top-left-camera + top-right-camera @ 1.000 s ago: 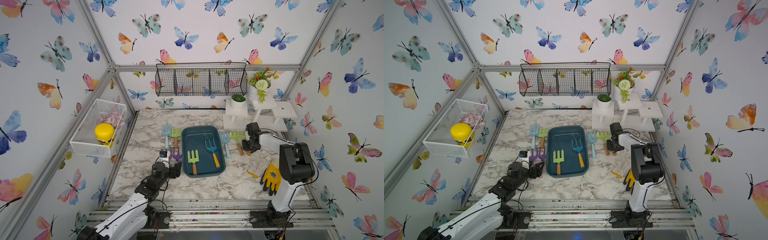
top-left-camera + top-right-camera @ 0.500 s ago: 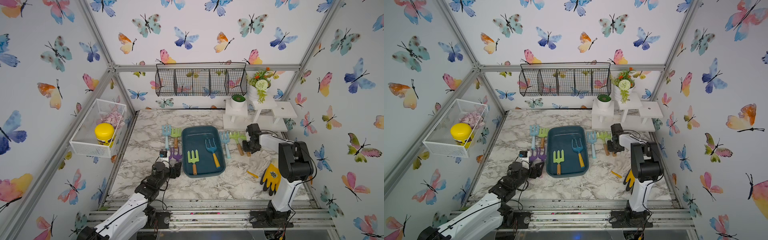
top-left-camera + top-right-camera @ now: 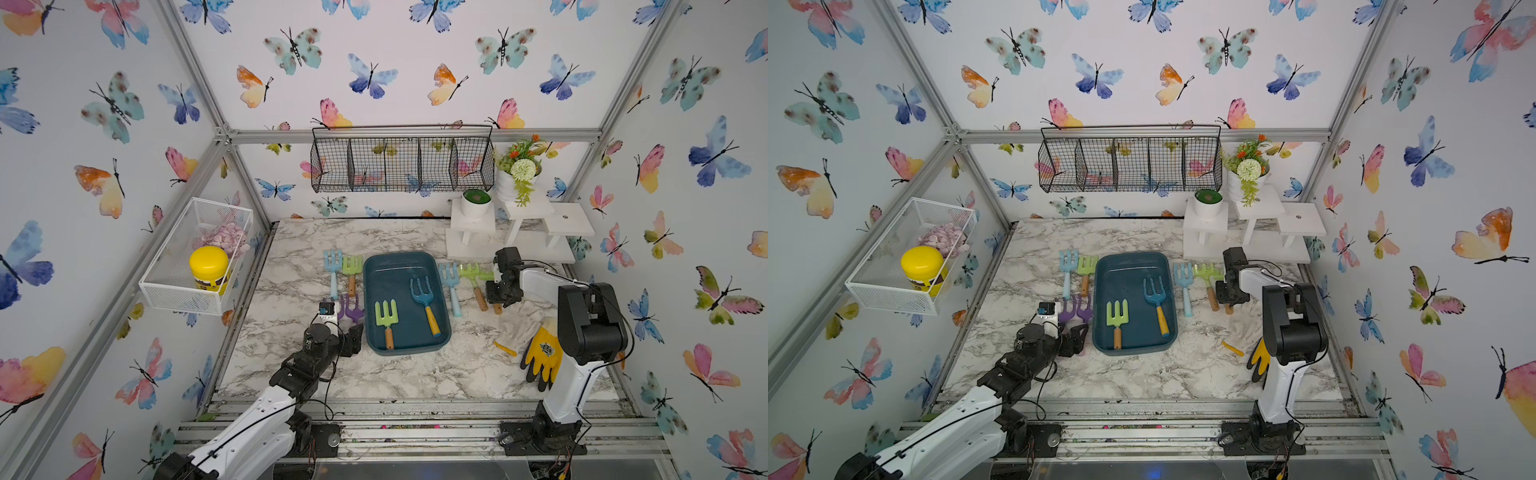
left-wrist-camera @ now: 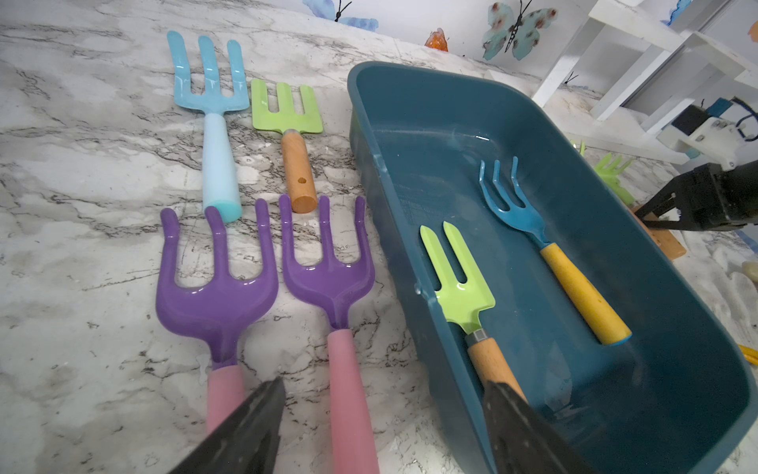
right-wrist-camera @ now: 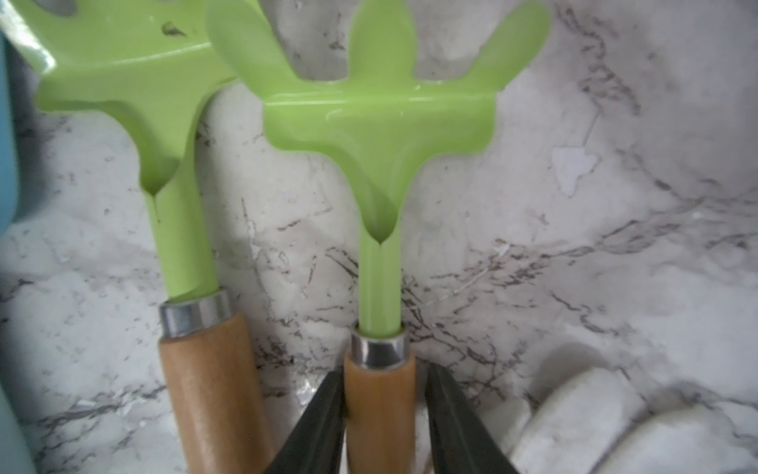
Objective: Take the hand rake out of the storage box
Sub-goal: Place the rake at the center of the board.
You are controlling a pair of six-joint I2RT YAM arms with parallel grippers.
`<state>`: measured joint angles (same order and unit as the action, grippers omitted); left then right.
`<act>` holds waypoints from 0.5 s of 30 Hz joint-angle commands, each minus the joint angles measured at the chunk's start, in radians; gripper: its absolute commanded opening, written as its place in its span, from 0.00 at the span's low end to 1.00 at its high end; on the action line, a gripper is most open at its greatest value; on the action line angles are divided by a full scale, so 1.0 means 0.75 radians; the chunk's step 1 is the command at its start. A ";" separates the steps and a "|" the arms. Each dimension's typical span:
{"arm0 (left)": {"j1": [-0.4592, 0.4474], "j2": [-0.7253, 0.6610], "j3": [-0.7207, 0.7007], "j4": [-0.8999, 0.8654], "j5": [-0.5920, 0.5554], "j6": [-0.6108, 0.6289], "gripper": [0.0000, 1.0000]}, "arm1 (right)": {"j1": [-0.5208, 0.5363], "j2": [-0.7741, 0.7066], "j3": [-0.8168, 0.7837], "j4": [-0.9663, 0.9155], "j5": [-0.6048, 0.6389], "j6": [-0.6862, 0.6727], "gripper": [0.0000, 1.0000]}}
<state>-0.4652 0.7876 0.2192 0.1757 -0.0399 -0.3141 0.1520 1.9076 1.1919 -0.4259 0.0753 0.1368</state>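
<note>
The teal storage box (image 3: 395, 270) (image 3: 1125, 270) (image 4: 430, 135) lies mid-table. Two hand rakes rest inside: a green one with a wooden handle (image 3: 386, 318) (image 4: 459, 283) and a blue one with a yellow handle (image 3: 424, 299) (image 4: 574, 283). My left gripper (image 3: 353, 332) (image 4: 383, 385) hovers open at the box's near left corner, over a purple rake's pink handle (image 4: 348, 390). My right gripper (image 3: 496, 297) (image 5: 383, 373) is down on the table right of the box, its jaws slightly parted around the wooden handle (image 5: 379, 410) of a green rake (image 5: 377, 123), with a small gap on one side.
Left of the box lie a light blue rake (image 3: 333, 266), a green one (image 3: 352, 270) and two purple ones (image 3: 351, 307). To the right lie a light blue rake (image 3: 451, 282), another green rake (image 3: 471, 276) and gloves (image 3: 540, 353). A white stand (image 3: 519, 232) stands at the back right.
The right gripper's jaws have eased apart around the wooden handle; its arm has hardly shifted. The left arm and the rakes in the box have stayed put.
</note>
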 commanded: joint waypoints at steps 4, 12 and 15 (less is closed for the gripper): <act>-0.005 -0.004 0.033 0.021 0.013 0.010 0.81 | -0.006 0.031 -0.033 -0.023 0.014 -0.006 0.43; -0.004 -0.003 0.033 0.025 0.012 0.010 0.81 | -0.006 0.032 -0.033 -0.019 -0.025 -0.012 0.59; -0.004 -0.001 0.033 0.025 0.015 0.010 0.81 | -0.006 0.034 -0.031 -0.018 -0.038 -0.014 0.64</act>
<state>-0.4652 0.7876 0.2192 0.1757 -0.0395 -0.3141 0.1493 1.9076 1.1904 -0.4110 0.0731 0.1356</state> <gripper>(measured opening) 0.815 0.624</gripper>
